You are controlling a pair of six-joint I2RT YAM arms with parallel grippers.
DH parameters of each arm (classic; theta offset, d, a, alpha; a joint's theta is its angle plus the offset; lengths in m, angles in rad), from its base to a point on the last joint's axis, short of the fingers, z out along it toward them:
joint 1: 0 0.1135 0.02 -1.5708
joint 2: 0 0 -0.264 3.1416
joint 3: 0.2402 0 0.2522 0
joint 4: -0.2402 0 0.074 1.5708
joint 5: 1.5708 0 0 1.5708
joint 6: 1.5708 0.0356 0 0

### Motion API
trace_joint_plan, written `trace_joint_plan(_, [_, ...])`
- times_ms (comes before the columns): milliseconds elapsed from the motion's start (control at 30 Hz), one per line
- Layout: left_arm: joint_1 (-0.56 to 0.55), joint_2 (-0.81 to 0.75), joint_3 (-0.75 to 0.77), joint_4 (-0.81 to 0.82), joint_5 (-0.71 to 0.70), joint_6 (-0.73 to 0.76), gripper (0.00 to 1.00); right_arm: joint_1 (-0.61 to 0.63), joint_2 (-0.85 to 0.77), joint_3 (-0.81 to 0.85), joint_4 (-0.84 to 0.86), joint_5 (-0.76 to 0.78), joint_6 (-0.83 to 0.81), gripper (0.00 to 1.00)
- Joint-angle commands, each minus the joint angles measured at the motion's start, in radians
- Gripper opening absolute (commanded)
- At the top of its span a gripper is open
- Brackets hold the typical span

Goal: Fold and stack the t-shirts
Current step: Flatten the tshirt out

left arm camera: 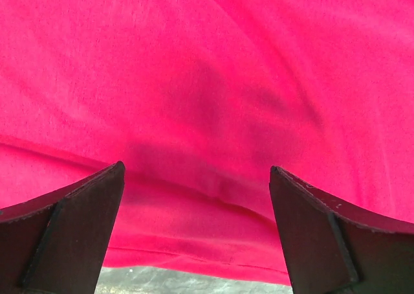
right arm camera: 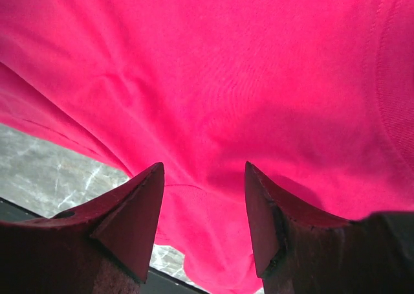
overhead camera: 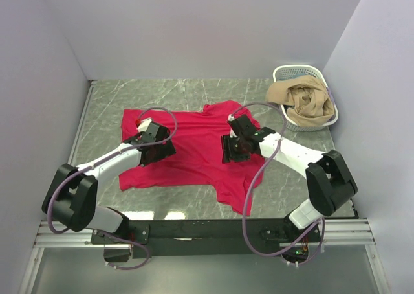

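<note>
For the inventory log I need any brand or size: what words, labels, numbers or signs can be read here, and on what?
None can be read.
Red shirt: plain cloth in all three views, no label or print in sight.
Basket: bare white lattice, no marking visible.
Tan cloth in the basket: no print visible.

Robot test room, like lab, not home. Plain pale walls (overhead camera: 207, 28) box in stone-look table (overhead camera: 194, 90) on three sides. Left arm (overhead camera: 108, 162) and right arm (overhead camera: 294, 153) bolted to metal rail (overhead camera: 194, 230) at table's near edge. Loose cables (overhead camera: 244, 223) loop off arms. White basket (overhead camera: 284, 70) sits in table's far right corner. Red t-shirt (overhead camera: 194, 158) lies spread at table's middle.
</note>
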Motion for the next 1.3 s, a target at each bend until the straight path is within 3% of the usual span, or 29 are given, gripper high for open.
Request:
trace_joint_plan(0, [-0.024, 0.007, 0.006, -0.032, -0.067, -0.05, 1.0, 0.029, 0.031, -0.011, 0.014, 0.042, 0.029, 0.59])
trace_joint_plan(533, [-0.108, 0.115, -0.014, -0.086, -0.063, -0.133, 1.0, 0.082, 0.094, -0.12, 0.069, 0.021, 0.103, 0.59])
trace_joint_plan(1000, [-0.274, 0.064, -0.127, -0.205, -0.047, -0.281, 1.0, 0.252, -0.028, -0.354, 0.075, -0.022, 0.257, 0.59])
trace_joint_plan(1267, [-0.311, -0.046, -0.186, -0.296, -0.038, -0.335, 0.99, 0.322, -0.162, -0.463, -0.023, 0.066, 0.405, 0.63])
